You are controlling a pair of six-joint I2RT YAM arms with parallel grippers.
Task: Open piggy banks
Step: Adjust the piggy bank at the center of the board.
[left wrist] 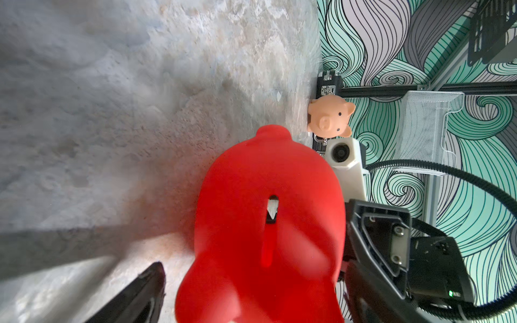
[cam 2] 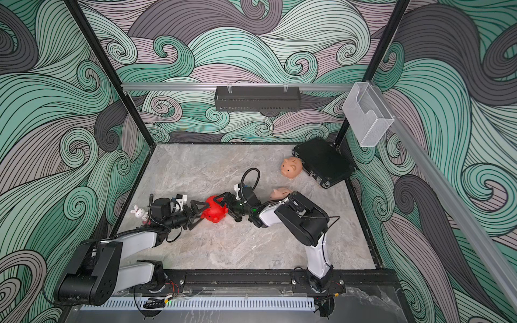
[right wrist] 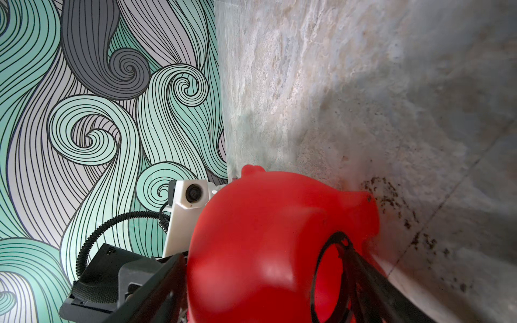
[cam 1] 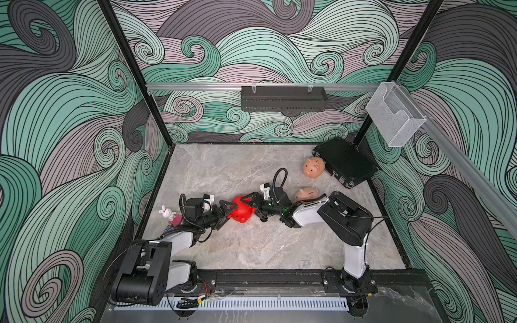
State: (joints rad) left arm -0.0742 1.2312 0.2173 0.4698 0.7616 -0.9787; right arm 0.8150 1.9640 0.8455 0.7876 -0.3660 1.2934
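Observation:
The red piggy bank (cam 1: pixel 239 212) (cam 2: pixel 214 212) lies mid-table between both grippers. My right gripper (cam 1: pixel 255 209) (right wrist: pixel 265 257) is shut on it from the right. One of its fingers lies across a round hole (right wrist: pixel 330 276) in the pig's belly that shows red inside. My left gripper (cam 1: pixel 228 216) (left wrist: pixel 251 279) stands open around the pig's other end, with a gap beside one finger (left wrist: pixel 140 293). The coin slot (left wrist: pixel 272 209) faces the left wrist camera. Two peach piggy banks stand behind: one (cam 1: pixel 314 167) by the black case, one (cam 1: pixel 305 193) partly hidden behind the right arm.
A flat black case (cam 1: pixel 347 165) lies in the back right corner. A small white bunny toy (cam 1: pixel 166 213) sits at the left edge beside the left arm. A black basket (cam 1: pixel 282 98) and a clear holder (cam 1: pixel 394 117) hang on the rails.

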